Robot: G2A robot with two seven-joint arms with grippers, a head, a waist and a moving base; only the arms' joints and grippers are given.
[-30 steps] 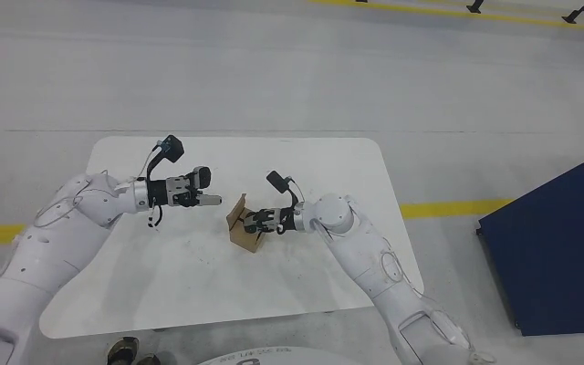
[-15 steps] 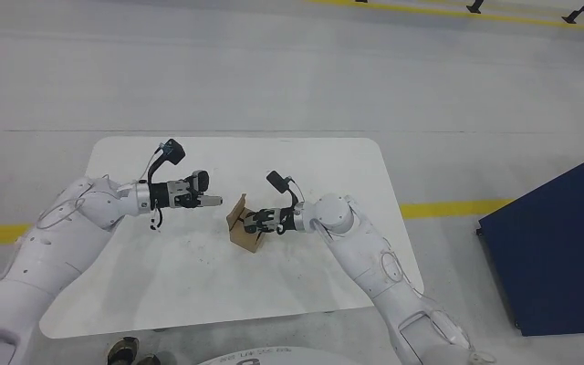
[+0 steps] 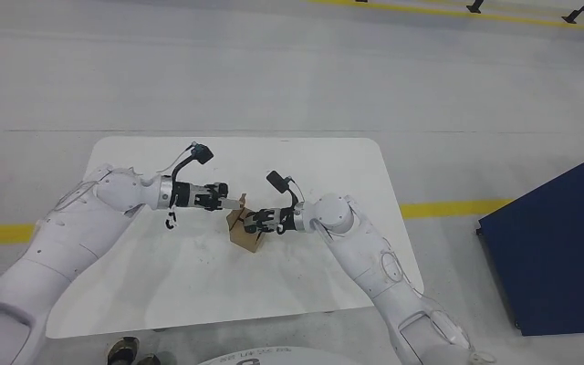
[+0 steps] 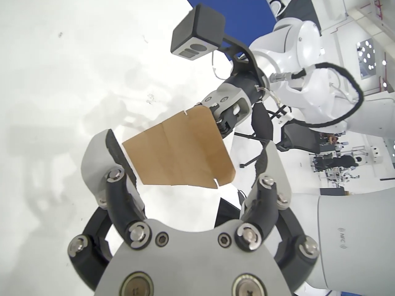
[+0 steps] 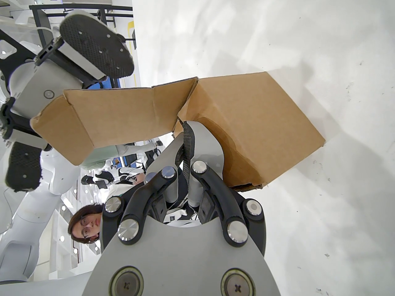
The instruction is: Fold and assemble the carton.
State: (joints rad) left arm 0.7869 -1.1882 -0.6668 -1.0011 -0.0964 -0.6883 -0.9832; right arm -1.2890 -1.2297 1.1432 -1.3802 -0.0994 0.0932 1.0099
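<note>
Table (image 3: 319, 164), white with rounded corners, is showing dark scuffs and specks on its top. Near its middle, between the two arms, the carton (image 3: 245, 228) is sitting, brown cardboard and only part-folded. In the right wrist view the carton (image 5: 247, 118) is resting with a boxed-up part on the tabletop. A long creased flap (image 5: 108, 115) is sticking out from its open end, off the surface, toward the other arm. In the left wrist view that flap (image 4: 179, 152) is facing the camera flat-on, with small notches in its side edges.

On the robot's right side of the carton, the right gripper (image 3: 262, 219) is lying low over the table. Its fingers (image 5: 206, 143) are pressing together with almost no gap, pinching a carton wall edge right where the flap is joining the boxed part.

From the other side the left gripper (image 3: 235, 203) is hanging at the flap's free end, jaws spread wide and gripping nothing. In its own view the left gripper (image 4: 188, 147) is straddling the flap. One of its pads (image 4: 118, 152) is sitting right at the flap's corner, though actual contact is too close to call. The opposite finger is standing apart from the flap's far edge.
</note>
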